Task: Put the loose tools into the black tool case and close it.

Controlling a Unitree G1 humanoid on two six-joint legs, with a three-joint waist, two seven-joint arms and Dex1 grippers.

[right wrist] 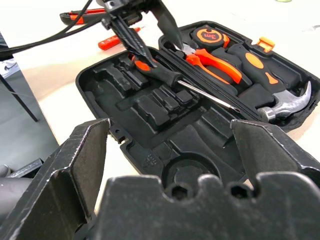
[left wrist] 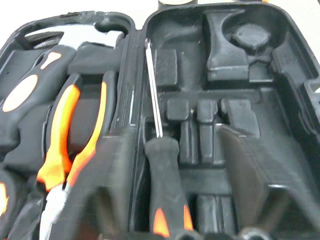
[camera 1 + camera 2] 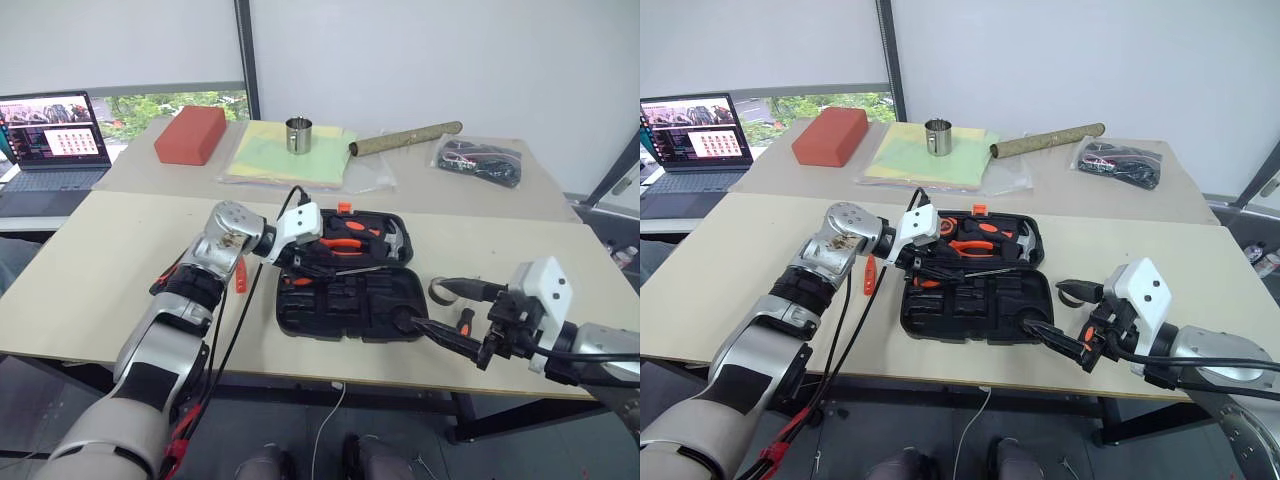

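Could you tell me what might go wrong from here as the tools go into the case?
The long black-handled steel screwdriver lies along the hinge of the open black plastic tool case, not down in a recess; left so, it might stop the case closing. The small grey tape ring sits beside the right gripper, whose open fingers could knock it away.

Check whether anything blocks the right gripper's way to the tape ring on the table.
Nothing visible does. The small grey tape ring lies on bare table just right of the black tool case, and the right gripper, jaws wide open, hovers directly in front of it.
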